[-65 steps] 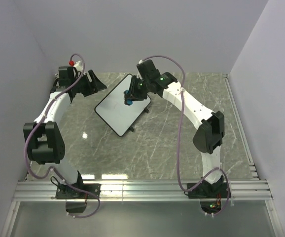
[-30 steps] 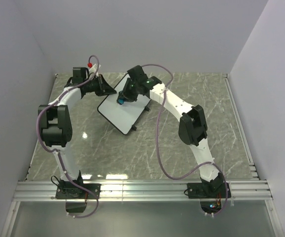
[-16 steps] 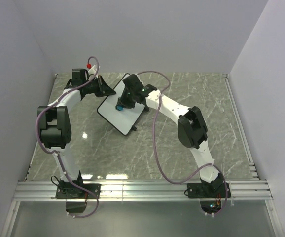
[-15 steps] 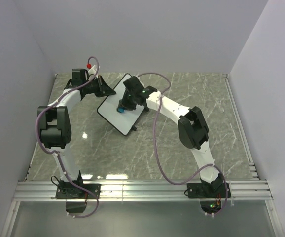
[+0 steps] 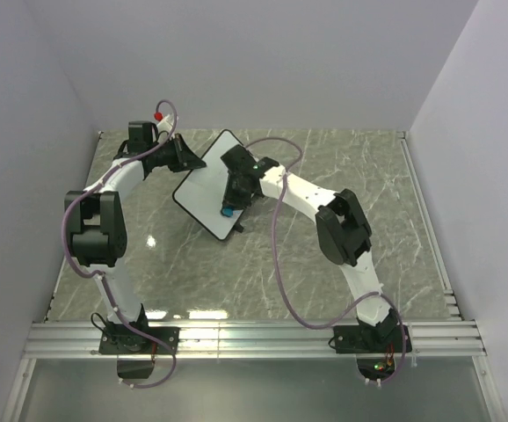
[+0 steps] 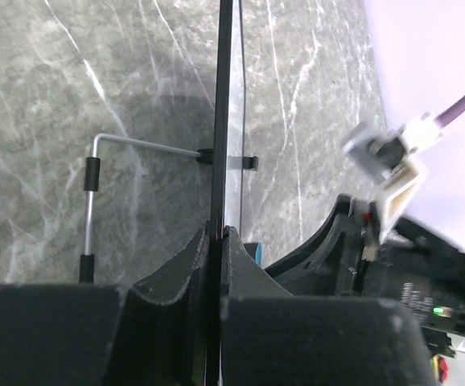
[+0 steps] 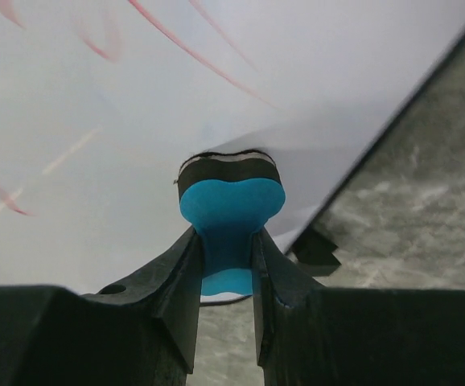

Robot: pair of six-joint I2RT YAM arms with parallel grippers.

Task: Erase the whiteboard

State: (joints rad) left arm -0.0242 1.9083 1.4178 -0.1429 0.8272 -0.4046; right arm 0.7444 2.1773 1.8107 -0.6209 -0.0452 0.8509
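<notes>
Red pen strokes (image 7: 188, 50) cross the whiteboard (image 5: 206, 186) in the right wrist view: one long thin diagonal line, a couple of short curved smears near the top left, and another low on the left. They are fragments only and spell nothing legible.

The left arm (image 5: 91, 230) rises from its base at the near-left corner and folds at a high elbow close to the left wall. It then reaches to the far side and turns rightward toward the board. The left claw (image 6: 218, 235) is pinched tight on the board's thin black frame, both fingers pressed against the edge, which runs straight away from the wrist camera. The right arm (image 5: 342, 230) stretches diagonally from the near-right base toward the far left, elbow raised, wrist tipped down over the board's near end. The right claw (image 7: 228, 241) is narrowed around the waist of a blue bone-shaped eraser (image 7: 231, 207). The eraser's dark felt face presses flat on the white surface close to the board's lower edge.

The whiteboard sits at the far left-centre of the grey marbled desk (image 5: 377, 176), between the two claws. From above, its long axis runs diagonally from a far corner toward the near left, with the held edge on the far-left side. Seen edge-on from the left wrist, with desk showing on both sides, it stands tilted up rather than lying flat. A bent wire leg (image 6: 92, 201) with black sleeves juts from the face opposite the eraser.
</notes>
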